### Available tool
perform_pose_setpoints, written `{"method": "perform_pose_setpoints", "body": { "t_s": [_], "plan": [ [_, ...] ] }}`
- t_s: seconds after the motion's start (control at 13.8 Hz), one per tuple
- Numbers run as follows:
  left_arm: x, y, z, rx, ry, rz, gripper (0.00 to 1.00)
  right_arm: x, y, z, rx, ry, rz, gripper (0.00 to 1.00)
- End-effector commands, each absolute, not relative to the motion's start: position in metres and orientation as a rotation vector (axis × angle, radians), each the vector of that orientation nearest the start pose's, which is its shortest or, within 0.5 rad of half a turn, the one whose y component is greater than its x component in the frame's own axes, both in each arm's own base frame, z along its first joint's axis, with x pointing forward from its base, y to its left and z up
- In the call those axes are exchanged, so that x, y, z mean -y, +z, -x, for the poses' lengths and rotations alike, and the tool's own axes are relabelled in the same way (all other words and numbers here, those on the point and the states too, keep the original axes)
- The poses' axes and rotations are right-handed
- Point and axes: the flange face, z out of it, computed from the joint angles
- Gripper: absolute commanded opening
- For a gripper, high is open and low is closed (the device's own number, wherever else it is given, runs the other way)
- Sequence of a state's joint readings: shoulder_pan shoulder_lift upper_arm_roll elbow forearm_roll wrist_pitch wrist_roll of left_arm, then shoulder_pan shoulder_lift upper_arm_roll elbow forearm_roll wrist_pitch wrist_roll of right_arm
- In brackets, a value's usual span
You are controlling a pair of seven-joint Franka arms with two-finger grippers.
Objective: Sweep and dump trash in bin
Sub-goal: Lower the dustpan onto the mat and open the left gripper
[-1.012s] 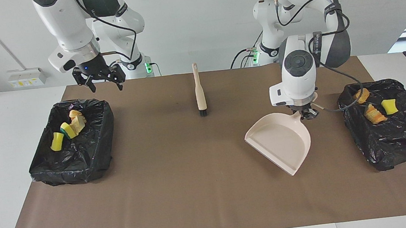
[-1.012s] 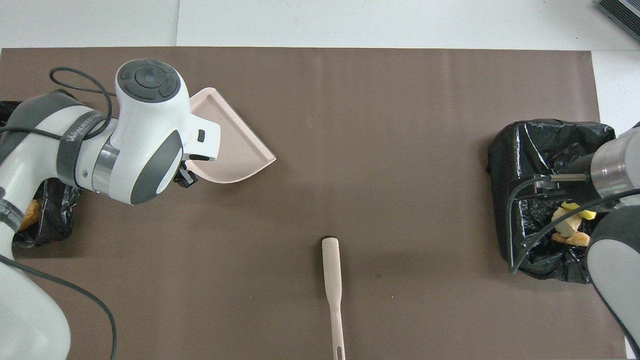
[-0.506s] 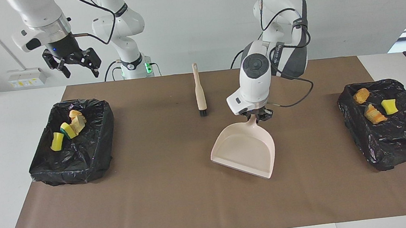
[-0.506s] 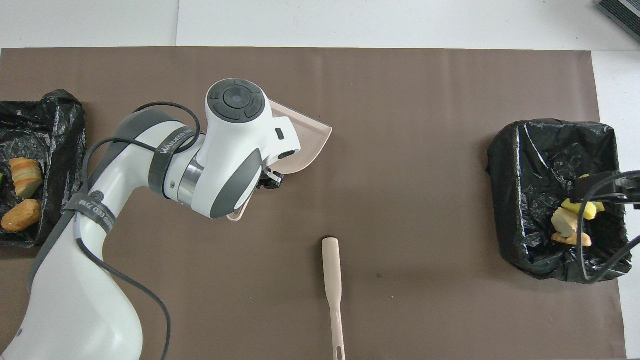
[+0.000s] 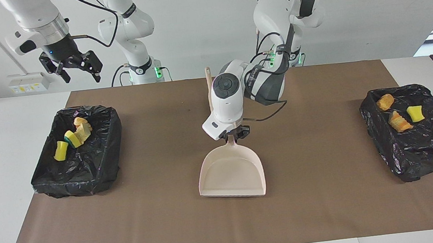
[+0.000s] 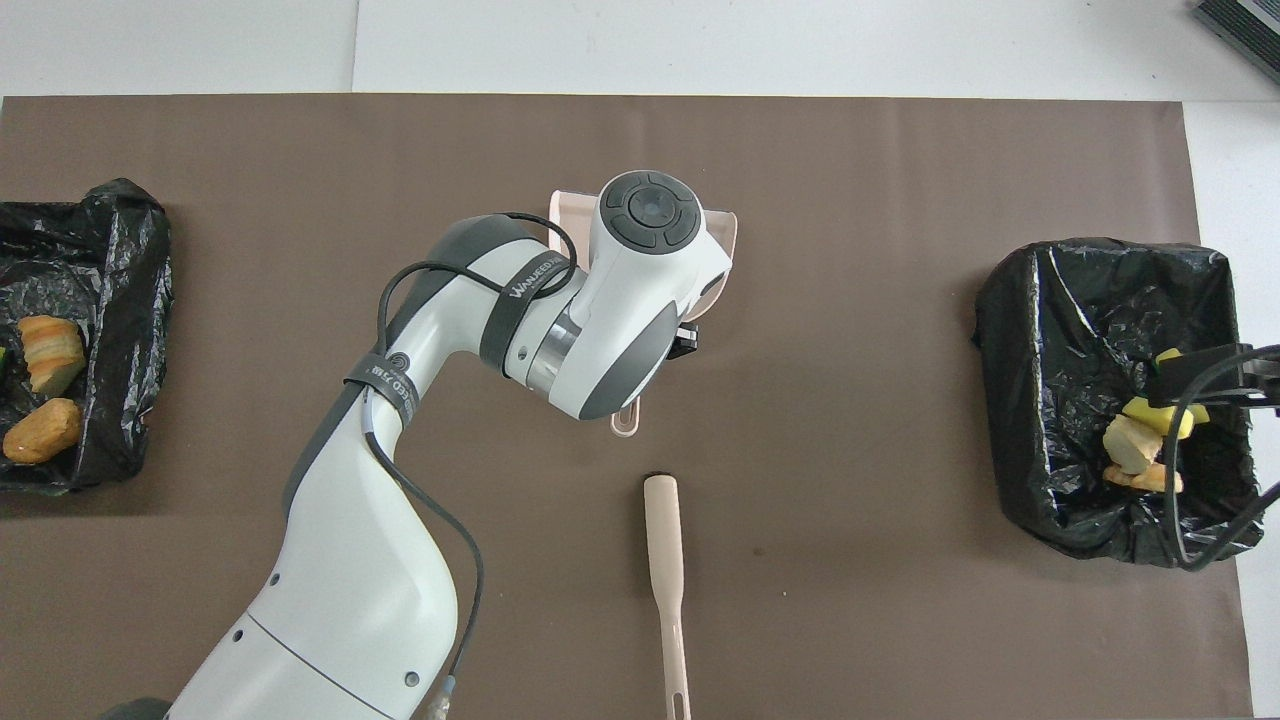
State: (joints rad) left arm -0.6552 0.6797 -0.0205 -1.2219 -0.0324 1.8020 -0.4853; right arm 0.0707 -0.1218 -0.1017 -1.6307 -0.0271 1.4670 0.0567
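in the facing view, the left gripper (image 5: 235,134) is clamped on the handle of the pink dustpan (image 5: 232,173) in the middle of the brown mat (image 5: 171,231). the pan's open mouth points away from the robots, and whether the pan touches the mat cannot be told. the brush (image 5: 208,86) lies nearer to the robots than the dustpan, mostly hidden by the left arm. the right gripper (image 5: 72,67) hangs high with its fingers spread and nothing between them, up by the black-lined bin (image 5: 85,175) at the right arm's end of the table. that bin holds four pieces of the trash (image 5: 72,137), yellow and pale. a second black-lined bin (image 5: 429,151) at the left arm's end holds three more pieces (image 5: 399,120) (two orange-brown, one bright yellow).

in the overhead view, the left arm covers most of the dustpan (image 6: 725,245), leaving only its edges and the tip of its handle showing. the brush (image 6: 665,580) lies along the mat (image 6: 900,620), its handle toward the robots. both bins sit at the mat's ends: one (image 6: 1060,330) with yellow chunks (image 6: 1135,445) partly crossed by the right arm's cable, the other (image 6: 120,300) with orange-brown chunks (image 6: 45,395).
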Motion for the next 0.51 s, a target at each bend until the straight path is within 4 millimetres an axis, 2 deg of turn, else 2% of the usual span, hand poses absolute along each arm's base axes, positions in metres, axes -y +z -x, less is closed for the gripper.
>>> {"method": "perform_pose_setpoints", "body": {
  "t_s": [0.0,0.43],
  "plan": [
    [0.467,0.367,-0.573,-0.228,0.141,3.136,0.0,0.027,0.657,-0.506,-0.083,0.056,3.142,1.0],
    [0.462,0.351,-0.579,-0.186,0.158,3.17,0.0,0.028,0.659,-0.507,-0.085,0.02,3.142,1.0]
  ]
}}
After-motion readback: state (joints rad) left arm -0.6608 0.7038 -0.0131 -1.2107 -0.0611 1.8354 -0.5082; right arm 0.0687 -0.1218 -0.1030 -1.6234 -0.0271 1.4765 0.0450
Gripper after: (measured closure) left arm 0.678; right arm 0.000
